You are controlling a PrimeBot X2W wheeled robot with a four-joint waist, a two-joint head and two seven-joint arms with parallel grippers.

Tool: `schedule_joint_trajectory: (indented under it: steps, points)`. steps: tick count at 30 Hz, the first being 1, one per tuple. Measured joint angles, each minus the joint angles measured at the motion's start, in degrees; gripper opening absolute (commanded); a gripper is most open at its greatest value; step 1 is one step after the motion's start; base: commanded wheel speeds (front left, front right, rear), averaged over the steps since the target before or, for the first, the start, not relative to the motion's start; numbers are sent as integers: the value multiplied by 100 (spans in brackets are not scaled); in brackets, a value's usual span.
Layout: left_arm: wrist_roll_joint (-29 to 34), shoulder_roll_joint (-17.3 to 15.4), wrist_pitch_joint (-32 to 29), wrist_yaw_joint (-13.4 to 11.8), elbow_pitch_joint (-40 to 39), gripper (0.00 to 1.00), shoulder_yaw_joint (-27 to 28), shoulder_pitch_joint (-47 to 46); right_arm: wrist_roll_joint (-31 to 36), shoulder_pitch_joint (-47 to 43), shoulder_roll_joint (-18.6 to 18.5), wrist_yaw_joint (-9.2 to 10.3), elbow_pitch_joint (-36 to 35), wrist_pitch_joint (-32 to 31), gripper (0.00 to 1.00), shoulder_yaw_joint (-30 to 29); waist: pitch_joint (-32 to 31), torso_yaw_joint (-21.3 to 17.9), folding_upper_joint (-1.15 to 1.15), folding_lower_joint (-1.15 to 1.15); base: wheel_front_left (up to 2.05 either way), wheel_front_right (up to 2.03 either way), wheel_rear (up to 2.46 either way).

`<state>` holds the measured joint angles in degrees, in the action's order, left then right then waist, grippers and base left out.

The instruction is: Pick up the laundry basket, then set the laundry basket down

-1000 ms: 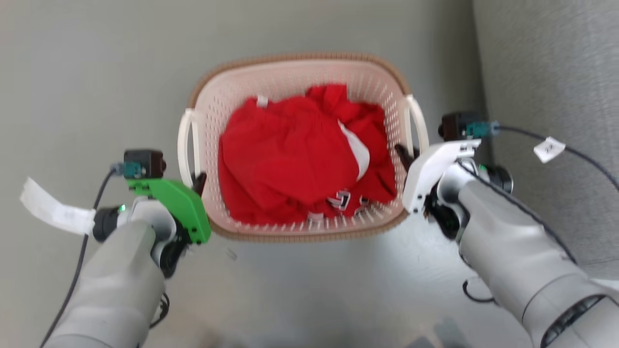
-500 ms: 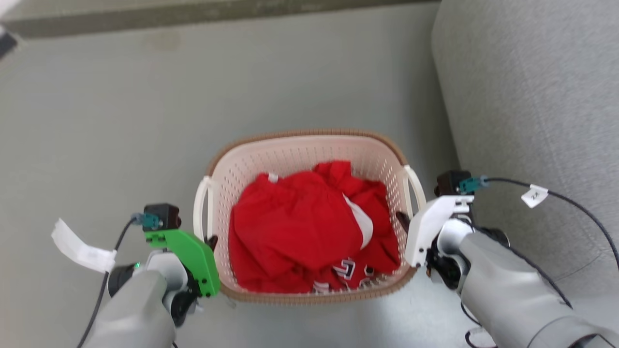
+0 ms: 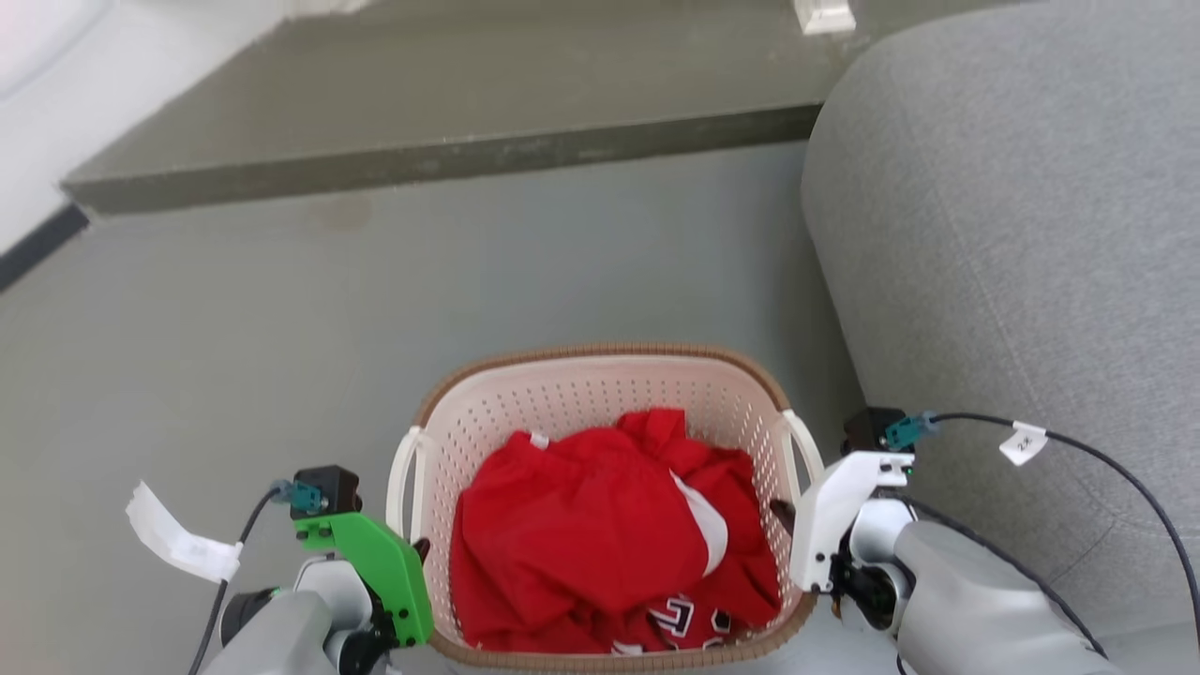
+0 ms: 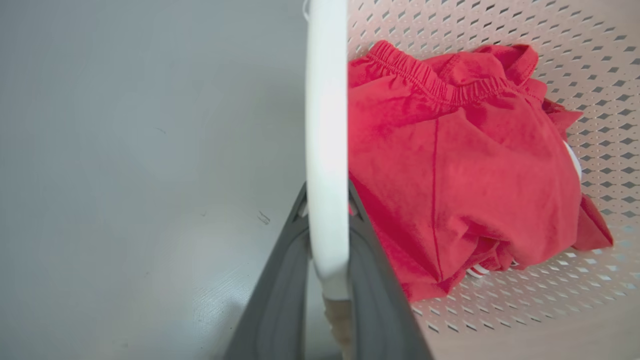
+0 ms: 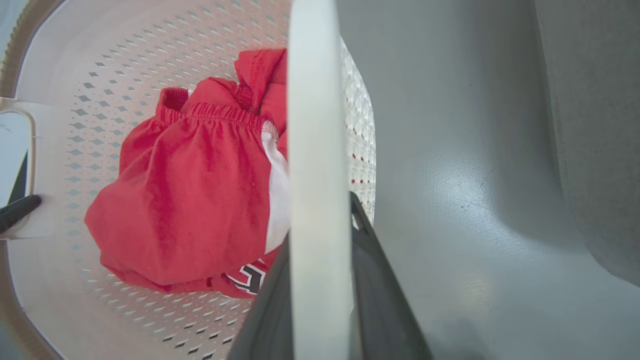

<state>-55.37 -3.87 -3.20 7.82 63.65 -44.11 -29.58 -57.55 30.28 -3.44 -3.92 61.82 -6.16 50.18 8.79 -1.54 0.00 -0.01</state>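
Note:
The laundry basket [image 3: 581, 398] is cream-white and perforated, with a brown rim, and sits low in the middle of the head view. A red garment [image 3: 600, 534] lies bunched inside it. My left gripper [image 3: 417, 548] is shut on the basket's left white handle [image 4: 327, 125], which runs between its dark fingers [image 4: 280, 290]. My right gripper [image 3: 780, 514] is shut on the right white handle [image 5: 317, 150] in the same way. The right wrist view looks into the basket [image 5: 100, 60] at the red garment [image 5: 200, 200]. Whether the basket's base touches the floor is hidden.
A grey sofa [image 3: 1012, 234] rises close on the right of the basket. A darker raised step [image 3: 422, 103] crosses the back, with a white wall [image 3: 37, 56] at the far left. Grey floor [image 3: 281, 328] stretches ahead and to the left.
The head camera has tilted up, so the basket and both grippers sit lower in the picture and the step and more of the sofa have come into view. Both grips on the handles look unchanged.

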Motion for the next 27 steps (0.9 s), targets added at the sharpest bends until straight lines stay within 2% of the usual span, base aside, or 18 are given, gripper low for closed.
schedule_joint_trajectory:
  steps: [9, 27]
  points:
    - [-49, 33, -35, 1, 82, 0, 1, 119, -101, -96, -4, 51, -57, -146, 0, 121, -340, -24, 0, 0, 0, 0, 0]
    - [-77, 53, -78, 0, 151, 0, 8, 127, -211, -102, -16, 100, -101, -255, 0, 288, -418, 3, 0, 0, 0, 0, 0]
